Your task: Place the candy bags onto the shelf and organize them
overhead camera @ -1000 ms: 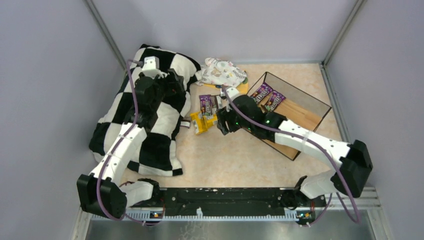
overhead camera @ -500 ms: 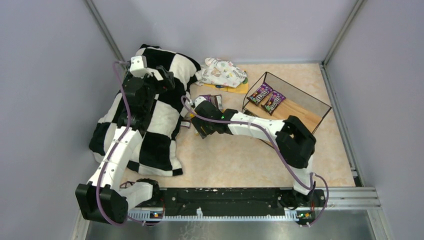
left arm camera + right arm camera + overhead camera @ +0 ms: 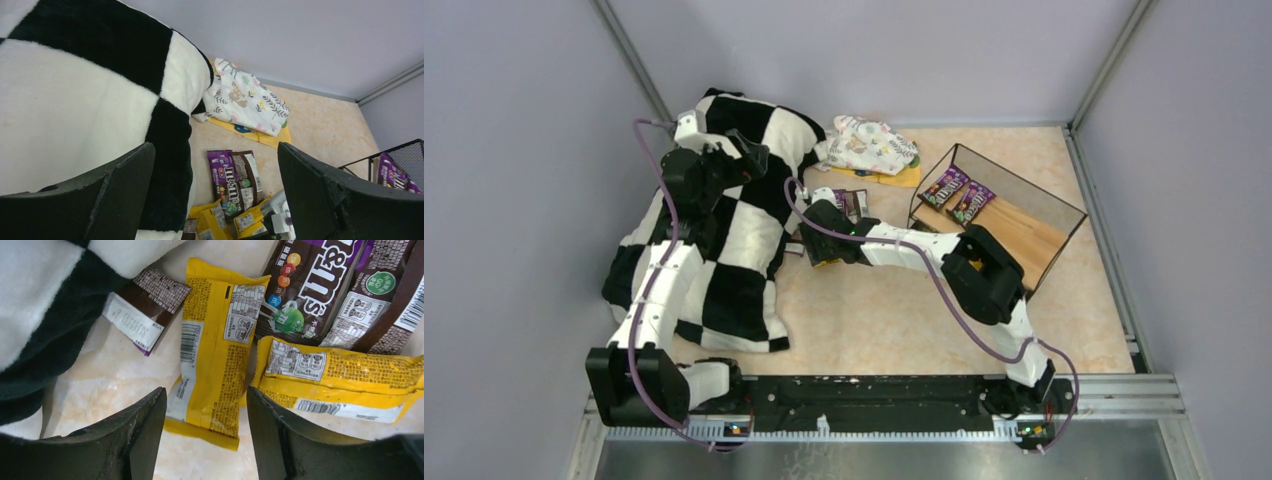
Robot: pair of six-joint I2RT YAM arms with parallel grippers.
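Observation:
Loose candy bags lie beside the checkered blanket's edge: a yellow bag [image 3: 215, 350], a second yellow bag [image 3: 340, 377], a purple bag [image 3: 300, 290], a brown bag [image 3: 390, 300], and a small brown one [image 3: 145, 310] half under the blanket. My right gripper [image 3: 205, 440] [image 3: 816, 248] is open and low over the pile, its fingers on either side of the first yellow bag's near end, with gaps on both sides. My left gripper [image 3: 215, 190] [image 3: 749, 158] hangs open above the blanket, holding nothing. The shelf [image 3: 1034, 225] at right holds two purple bags [image 3: 946, 185] [image 3: 972, 200].
The black-and-white checkered blanket [image 3: 724, 240] covers the left side under my left arm. A white floral cloth bundle [image 3: 872, 145] lies on a flat orange sheet [image 3: 904, 180] at the back. My right arm's elbow [image 3: 984, 275] stands in front of the shelf.
My right arm has swung left from beside the shelf to the candy pile and lowered over the yellow bag. My left gripper has drifted a little left and back over the blanket.

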